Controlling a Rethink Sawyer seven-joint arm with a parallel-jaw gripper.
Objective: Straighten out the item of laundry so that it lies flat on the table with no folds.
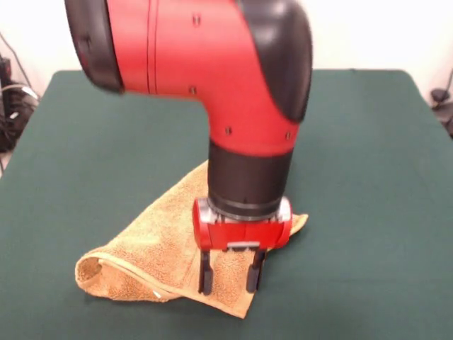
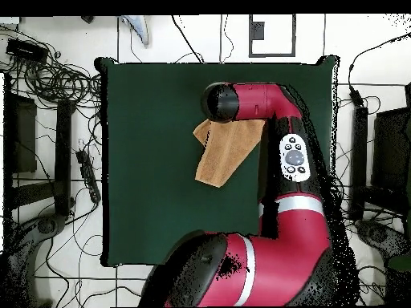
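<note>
The orange-tan towel (image 1: 152, 244) lies folded over on the dark green table (image 1: 368, 177), in a rough triangle. A doubled, rolled edge sits at its front left, and one corner points toward the front. In the overhead view the towel (image 2: 225, 152) lies near the middle of the table (image 2: 144, 160), partly under the arm. My gripper (image 1: 229, 282) points straight down over the towel's front right part. Its two black fingers (image 1: 205, 275) are apart, with their tips at the cloth surface. I cannot tell whether they touch it. In the overhead view the wrist (image 2: 218, 103) hides the gripper.
The red arm (image 2: 293, 160) reaches from the table's base side across its right part in the overhead view. Cables and dark equipment (image 2: 48, 80) lie on the floor around the table. Green cloth surrounds the towel on all sides.
</note>
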